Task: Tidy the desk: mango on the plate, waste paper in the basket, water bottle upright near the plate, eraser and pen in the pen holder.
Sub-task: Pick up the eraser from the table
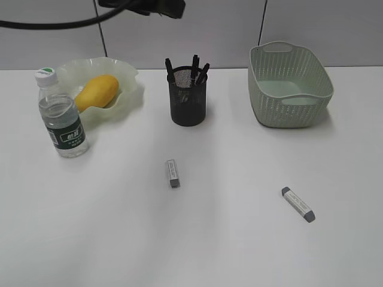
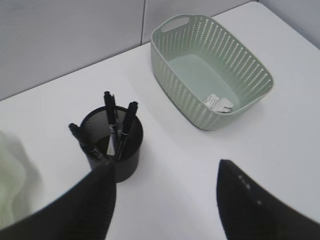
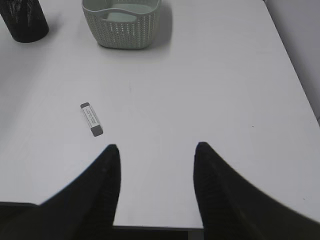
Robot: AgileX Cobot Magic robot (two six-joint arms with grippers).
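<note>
The mango (image 1: 97, 91) lies on the wavy green plate (image 1: 128, 78), and the water bottle (image 1: 63, 116) stands upright just left of it. Black pens (image 1: 195, 67) stick out of the mesh pen holder (image 1: 188, 101). Two erasers lie on the desk, one in the middle (image 1: 173, 173) and one to the right (image 1: 298, 204). In the left wrist view the waste paper (image 2: 218, 103) lies inside the basket (image 2: 210, 35). My left gripper (image 2: 166, 164) hangs open and empty above the desk beside the pen holder (image 2: 112, 145). My right gripper (image 3: 157, 146) is open and empty, with the right eraser (image 3: 91, 119) ahead to its left.
The basket (image 1: 290, 84) stands at the back right by the wall. A dark arm part and cable (image 1: 143, 6) hang over the back middle. In the right wrist view the desk's front edge (image 3: 150, 227) runs just below the fingers, and its right edge is near.
</note>
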